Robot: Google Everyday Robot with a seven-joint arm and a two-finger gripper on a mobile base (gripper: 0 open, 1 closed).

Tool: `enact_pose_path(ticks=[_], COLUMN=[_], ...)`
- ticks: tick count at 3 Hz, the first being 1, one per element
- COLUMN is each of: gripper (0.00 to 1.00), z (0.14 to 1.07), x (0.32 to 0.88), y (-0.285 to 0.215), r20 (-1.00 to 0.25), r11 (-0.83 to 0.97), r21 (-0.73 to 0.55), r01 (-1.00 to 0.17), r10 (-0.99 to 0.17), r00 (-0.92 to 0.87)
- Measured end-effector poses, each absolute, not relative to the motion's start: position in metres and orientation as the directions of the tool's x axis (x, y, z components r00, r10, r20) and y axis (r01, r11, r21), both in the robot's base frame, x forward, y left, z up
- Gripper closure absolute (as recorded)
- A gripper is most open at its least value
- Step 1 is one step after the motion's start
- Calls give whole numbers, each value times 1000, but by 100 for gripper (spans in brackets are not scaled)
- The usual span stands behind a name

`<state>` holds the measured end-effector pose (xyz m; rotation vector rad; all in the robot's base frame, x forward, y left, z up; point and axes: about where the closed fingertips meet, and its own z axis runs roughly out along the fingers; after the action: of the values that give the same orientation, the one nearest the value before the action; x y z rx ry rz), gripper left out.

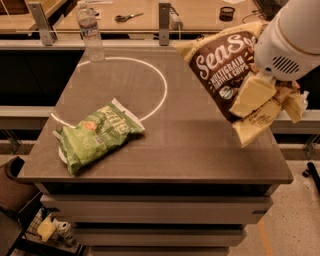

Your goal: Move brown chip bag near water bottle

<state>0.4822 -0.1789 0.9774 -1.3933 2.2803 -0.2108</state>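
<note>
The brown chip bag (222,67), dark brown with cream edges and white lettering, hangs lifted above the right side of the grey table (200,145). My gripper (260,97) is shut on the bag's right side, its cream fingers (251,94) pressed on the bag below the white arm housing. The water bottle (90,31), clear with a white cap, stands upright at the table's far left corner, far from the bag.
A green chip bag (95,135) lies at the table's front left. A white circle line (159,80) is marked on the tabletop. Behind the table a bench holds scissors (127,17), a metal post (165,22) and a small dark cup (227,12).
</note>
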Motion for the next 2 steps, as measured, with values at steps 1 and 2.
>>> enact_pose_path(ticks=[1, 2], gripper=[100, 100], z=[1006, 1006], x=[501, 501], y=[-163, -163], r20=[-342, -342], r11=[378, 378], r21=[-458, -458], r01=[-805, -805], r10=[-910, -910], r00=[-233, -233])
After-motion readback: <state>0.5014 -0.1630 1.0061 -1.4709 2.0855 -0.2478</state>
